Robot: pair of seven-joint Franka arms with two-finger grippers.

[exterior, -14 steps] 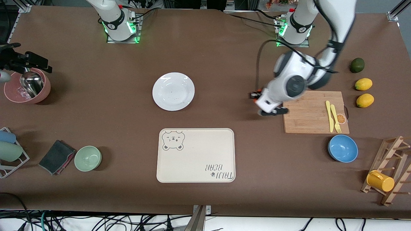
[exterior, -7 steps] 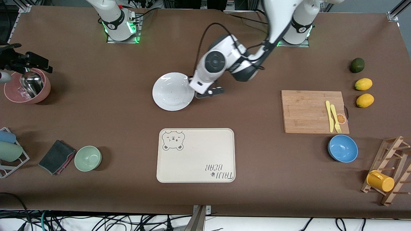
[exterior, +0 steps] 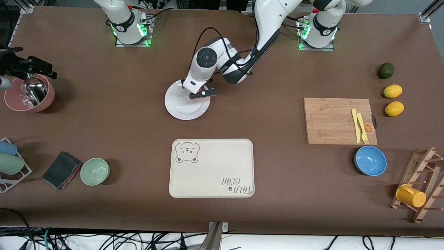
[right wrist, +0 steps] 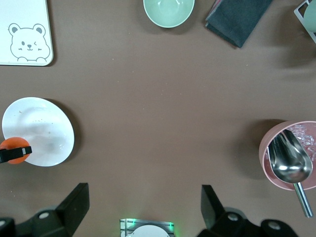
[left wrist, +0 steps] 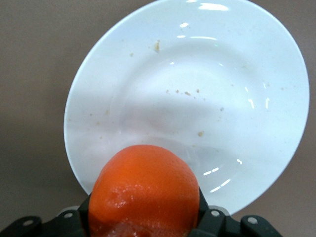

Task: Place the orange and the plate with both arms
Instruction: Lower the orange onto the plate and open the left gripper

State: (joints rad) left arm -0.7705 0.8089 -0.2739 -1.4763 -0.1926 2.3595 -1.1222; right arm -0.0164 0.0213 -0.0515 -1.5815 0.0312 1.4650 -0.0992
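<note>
Swinging across from the wooden board [exterior: 338,121], the left arm has carried its load toward the middle of the surface [exterior: 104,114], and now the left hand [exterior: 200,93] hangs over the edge of the plate [exterior: 180,106] that is toward the left arm's end. That hand is clenched on the orange [left wrist: 144,192], with one finger pressed on each side of it. The orange is up in the air, not yet on the plate.

The plate sits flat on the surface, farther from the front camera than the bear tray [exterior: 211,168]. It has a few small crumbs on it.

The right hand [right wrist: 143,207] is spread wide and holds nothing. It waits high over the right arm's end of the surface.

I think the next step is to put the orange down. But the orange is over the rim, not the middle. If the hand lets go here, the round orange could roll off the plate. If it comes down too hard on the rim, the plate could tip or slide.
</note>
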